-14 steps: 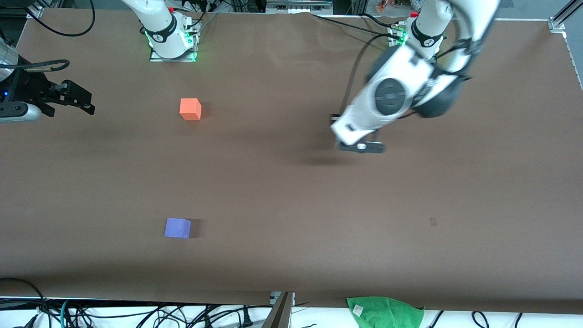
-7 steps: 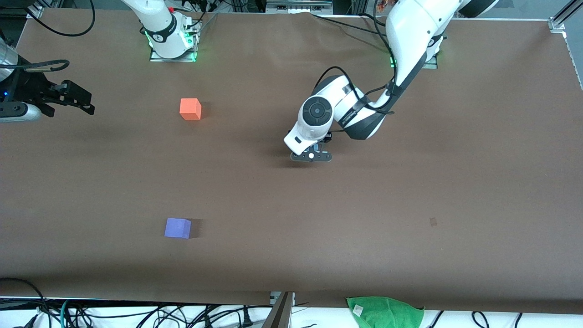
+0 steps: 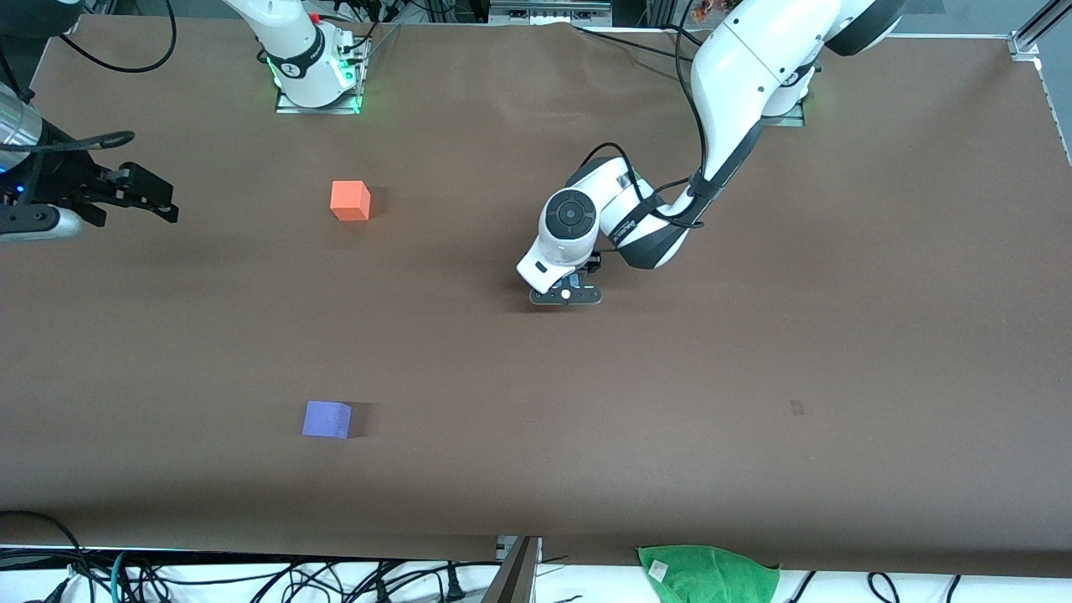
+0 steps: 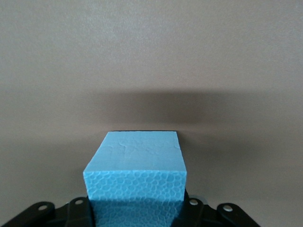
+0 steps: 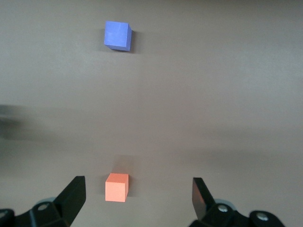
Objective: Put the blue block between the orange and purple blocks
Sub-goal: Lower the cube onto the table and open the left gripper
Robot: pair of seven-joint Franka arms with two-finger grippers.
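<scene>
The blue block (image 4: 136,165), a sky-blue foam cube, is held in my left gripper (image 4: 136,213), which is shut on it. In the front view the left gripper (image 3: 565,295) is low over the table's middle and its hand hides the block. The orange block (image 3: 350,201) sits toward the right arm's end, far from the front camera. The purple block (image 3: 327,419) lies nearer the camera, in line with it. My right gripper (image 3: 155,197) is open and empty, raised at the right arm's end of the table. Its wrist view shows the orange block (image 5: 117,187) and the purple block (image 5: 117,36).
A green cloth (image 3: 708,574) hangs at the table's front edge, with cables beside it. A small dark mark (image 3: 796,407) is on the brown table cover (image 3: 754,335) toward the left arm's end.
My left arm has swung toward the right arm's end and come lower, with the blue block in its gripper. The right gripper has shifted slightly. The orange and purple blocks have not moved.
</scene>
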